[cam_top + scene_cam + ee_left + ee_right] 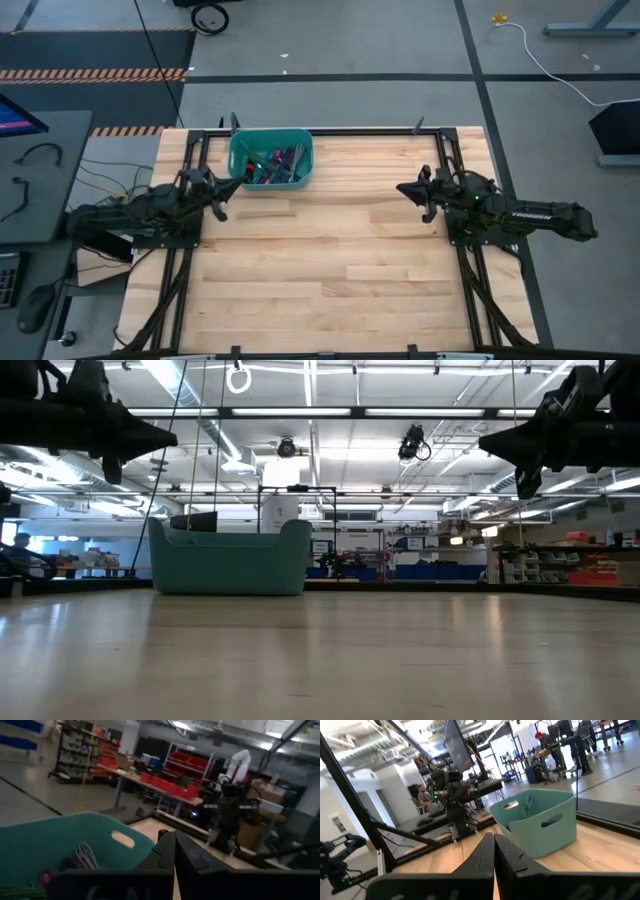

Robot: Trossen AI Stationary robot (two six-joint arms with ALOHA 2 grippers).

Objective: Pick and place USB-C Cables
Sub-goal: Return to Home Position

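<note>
The USB-C cables (pixel 273 165), small purple, magenta, teal-blue and grey bundles, lie inside a teal bin (pixel 236 155) near the table's far edge. A grey looped bundle (pixel 86 856) shows inside the bin in the left wrist view; a green one (pixel 525 810) shows below the bin's far rim in the right wrist view. My left gripper (pixel 235 183) hovers shut just left of the bin, above the table. My right gripper (pixel 402 188) hovers shut at the table's right, well away from the bin. Both grippers hold nothing.
The teal bin (pixel 228 558) stands on the wooden table (pixel 330 260), whose top shows bare wood elsewhere. A black frame (pixel 455 250) runs along the table's edges. A side desk (pixel 40 170) with a mouse and cables sits left of the table. People show in the room beyond.
</note>
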